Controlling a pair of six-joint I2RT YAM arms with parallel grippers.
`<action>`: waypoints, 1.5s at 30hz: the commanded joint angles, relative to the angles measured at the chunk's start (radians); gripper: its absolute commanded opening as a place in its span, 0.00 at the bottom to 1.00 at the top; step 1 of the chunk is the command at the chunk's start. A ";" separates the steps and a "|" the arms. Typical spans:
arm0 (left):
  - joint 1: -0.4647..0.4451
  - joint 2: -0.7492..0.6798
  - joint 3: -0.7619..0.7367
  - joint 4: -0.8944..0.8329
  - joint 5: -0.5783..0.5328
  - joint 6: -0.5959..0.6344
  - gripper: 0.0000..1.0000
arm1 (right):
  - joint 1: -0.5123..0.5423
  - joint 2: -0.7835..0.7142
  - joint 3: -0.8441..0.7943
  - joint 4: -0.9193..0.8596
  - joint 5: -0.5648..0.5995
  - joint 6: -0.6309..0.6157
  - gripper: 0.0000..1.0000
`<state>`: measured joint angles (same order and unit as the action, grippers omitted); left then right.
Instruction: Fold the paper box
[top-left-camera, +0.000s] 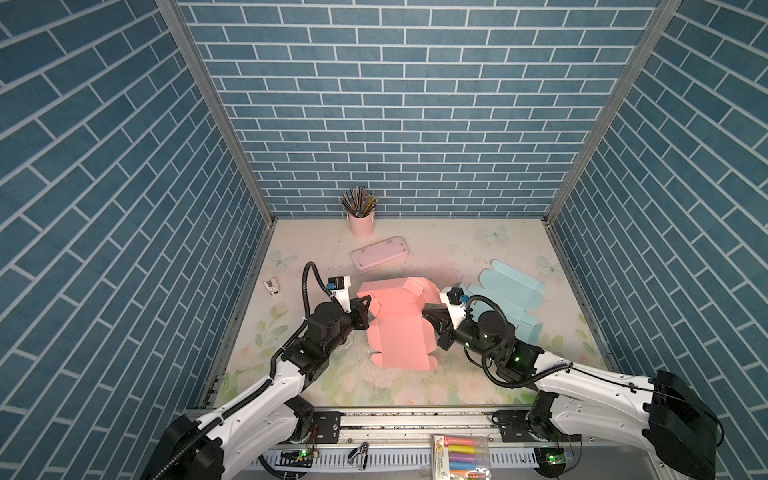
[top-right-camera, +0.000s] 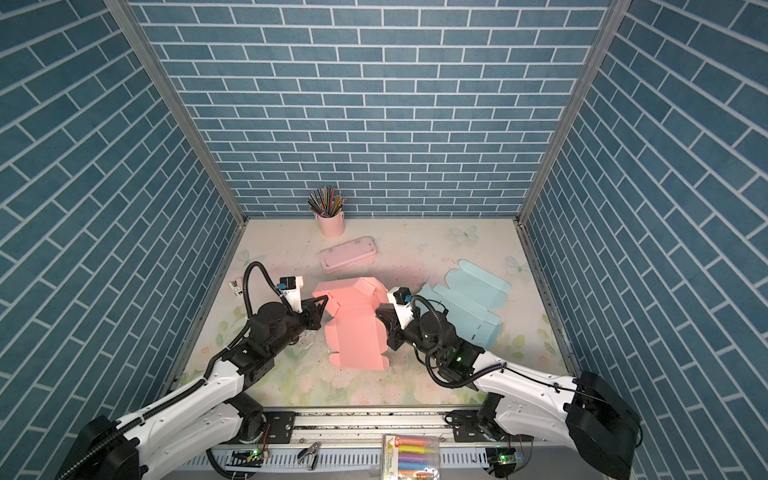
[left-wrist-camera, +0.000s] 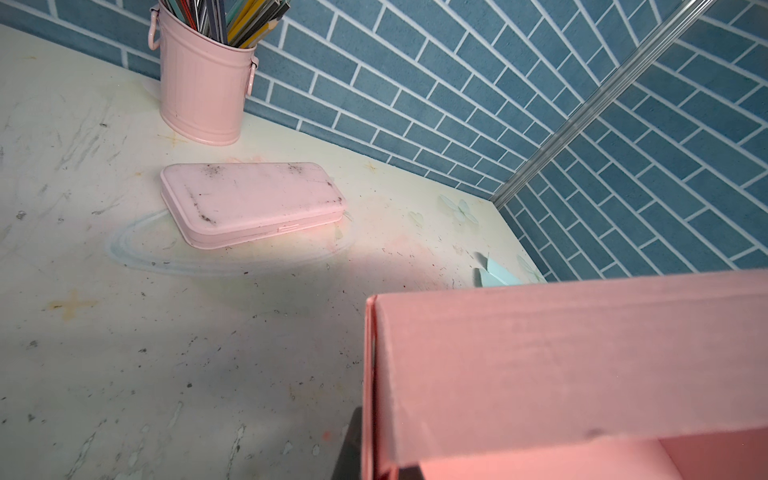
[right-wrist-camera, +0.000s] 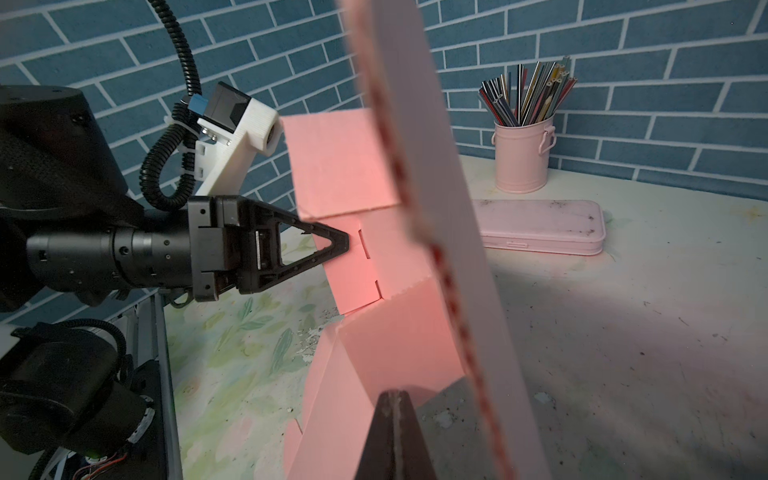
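The pink paper box (top-left-camera: 395, 320) (top-right-camera: 353, 328) lies partly folded mid-table, with its far end raised and its near panel flat. My left gripper (top-left-camera: 368, 311) (top-right-camera: 322, 311) is at the box's left side, shut on an upright side wall (left-wrist-camera: 561, 365); the wall's edge runs between its fingers (left-wrist-camera: 353, 449). The right wrist view shows that gripper's tip (right-wrist-camera: 347, 245) on a pink flap (right-wrist-camera: 353, 166). My right gripper (top-left-camera: 426, 313) (top-right-camera: 379, 312) (right-wrist-camera: 395, 395) is shut with nothing in it. Its tip rests against the box's right side, beside a raised blurred panel (right-wrist-camera: 436, 208).
A flat light-blue box blank (top-left-camera: 507, 299) lies right of the right gripper. A pink pencil case (top-left-camera: 380, 253) and a pink bucket of pencils (top-left-camera: 361, 222) stand behind the box. A small sharpener (top-left-camera: 272, 286) is at the left wall. A crayon pack (top-left-camera: 459, 457) sits on the front rail.
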<state>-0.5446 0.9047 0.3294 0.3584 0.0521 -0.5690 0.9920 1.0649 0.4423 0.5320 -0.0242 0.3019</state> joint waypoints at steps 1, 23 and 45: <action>0.004 0.011 -0.016 0.046 0.009 -0.009 0.05 | 0.005 0.033 0.047 -0.024 -0.011 0.002 0.00; 0.063 0.005 -0.032 0.029 0.041 0.007 0.05 | -0.001 -0.212 0.104 -0.310 0.043 -0.066 0.00; 0.091 0.044 0.010 -0.004 0.189 0.053 0.06 | -0.314 -0.117 0.151 -0.422 -0.481 -0.039 0.19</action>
<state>-0.4610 0.9428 0.3099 0.3515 0.2230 -0.5255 0.6785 0.9360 0.6048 0.0490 -0.4038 0.2970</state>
